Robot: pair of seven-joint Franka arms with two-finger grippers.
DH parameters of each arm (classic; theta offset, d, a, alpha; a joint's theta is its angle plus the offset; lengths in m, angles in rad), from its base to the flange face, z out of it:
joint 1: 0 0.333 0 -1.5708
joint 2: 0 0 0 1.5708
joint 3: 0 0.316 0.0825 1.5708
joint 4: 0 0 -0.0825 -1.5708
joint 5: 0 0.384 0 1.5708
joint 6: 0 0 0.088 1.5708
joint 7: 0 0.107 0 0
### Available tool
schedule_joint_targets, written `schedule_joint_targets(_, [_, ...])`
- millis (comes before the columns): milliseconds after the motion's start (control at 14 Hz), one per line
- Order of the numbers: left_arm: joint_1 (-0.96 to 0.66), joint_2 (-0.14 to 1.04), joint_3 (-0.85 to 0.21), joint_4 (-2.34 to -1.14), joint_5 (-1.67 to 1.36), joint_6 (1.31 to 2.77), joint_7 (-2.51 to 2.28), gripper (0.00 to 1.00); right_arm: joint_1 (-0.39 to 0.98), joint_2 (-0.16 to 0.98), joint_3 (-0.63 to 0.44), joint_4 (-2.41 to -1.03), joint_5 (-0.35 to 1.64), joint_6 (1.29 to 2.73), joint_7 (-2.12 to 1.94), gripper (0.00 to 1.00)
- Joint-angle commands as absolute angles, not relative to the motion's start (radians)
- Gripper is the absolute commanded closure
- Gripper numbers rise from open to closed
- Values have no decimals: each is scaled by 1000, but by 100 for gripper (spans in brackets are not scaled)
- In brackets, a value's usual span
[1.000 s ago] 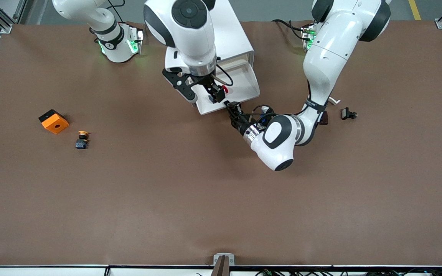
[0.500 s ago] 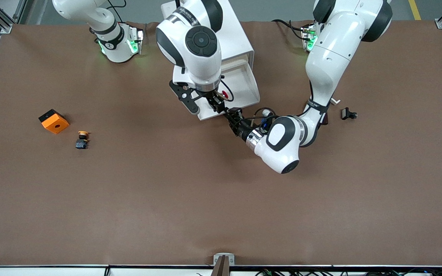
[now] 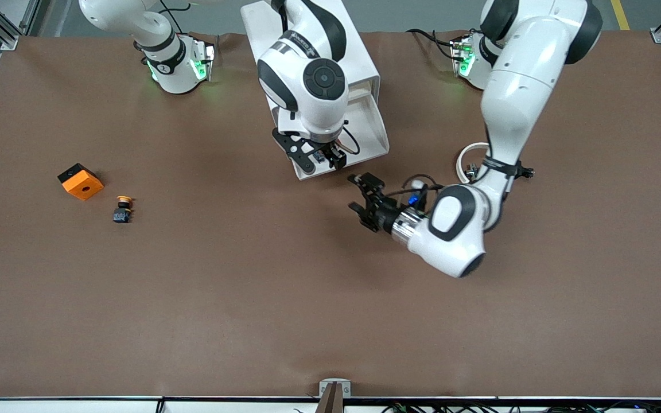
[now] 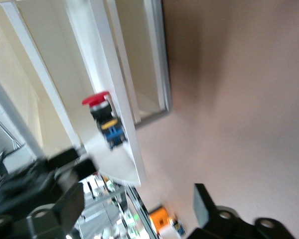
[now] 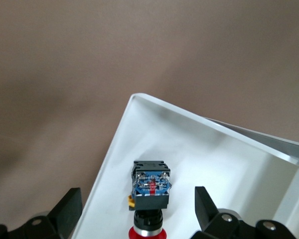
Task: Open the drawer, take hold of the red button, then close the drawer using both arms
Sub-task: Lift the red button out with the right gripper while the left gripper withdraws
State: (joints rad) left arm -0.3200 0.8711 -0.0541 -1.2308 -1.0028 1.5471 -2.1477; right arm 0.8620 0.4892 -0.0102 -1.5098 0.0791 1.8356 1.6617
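Since the earlier frames the left gripper point(image 3: 363, 202) has let go of the beige front of the shallow white tray drawer point(image 3: 372, 127) and drawn away from it; it now hangs over bare brown surface point(image 3: 330, 321), its jaws spread wide and holding nothing. Over the same second the right gripper point(image 3: 329, 159) has come down lower over the corner of the drawer lying closest to the front camera, where it hovers above the tray with its jaws wide apart and empty.

That drawer stands pulled out of the white box cabinet point(image 3: 359, 57) toward the front camera. Inside it lies the small push button with the red mushroom cap and black-blue body point(image 5: 150, 196), on its side on the white floor, close to one wall of the tray. In the right wrist view it sits directly between the two open black fingers point(image 5: 65, 211), seemingly untouched by either (the front view hides it under the right arm's wrist). From the left wrist view the same button point(image 4: 104, 119) shows just inside the drawer's front, well apart from the left gripper.

Toward the right arm's end of the surface sit an orange cube point(image 3: 80, 181) and, just beside it and nearer the front camera, a like button with a yellow-orange cap point(image 3: 123, 209).
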Motion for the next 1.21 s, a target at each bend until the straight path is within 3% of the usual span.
schedule_joint_targets(0, [-221, 851, -49, -1207, -999, 1519, -2079, 0, 880, 500, -17, -1522, 84, 1839, 1661, 0])
schedule_joint_targets(429, [-167, 732, -37, -1198, -849, 1511, -1831, 0, 881, 511, -17, -1554, 81, 1839, 1605, 0])
schedule_joint_targets(714, [-166, 700, 34, -1198, -672, 1591, -1489, 0, 881, 518, -17, -1552, 87, 1841, 1549, 55])
schedule_joint_targets(857, [-178, 698, 35, -1198, -518, 1609, -1376, 0, 881, 520, -15, -1548, 89, 1841, 1549, 74])
schedule_joint_targets(1143, [-247, 660, 23, -1204, -267, 1675, -1099, 0, 862, 515, -17, -1502, 98, 1829, 1540, 76])
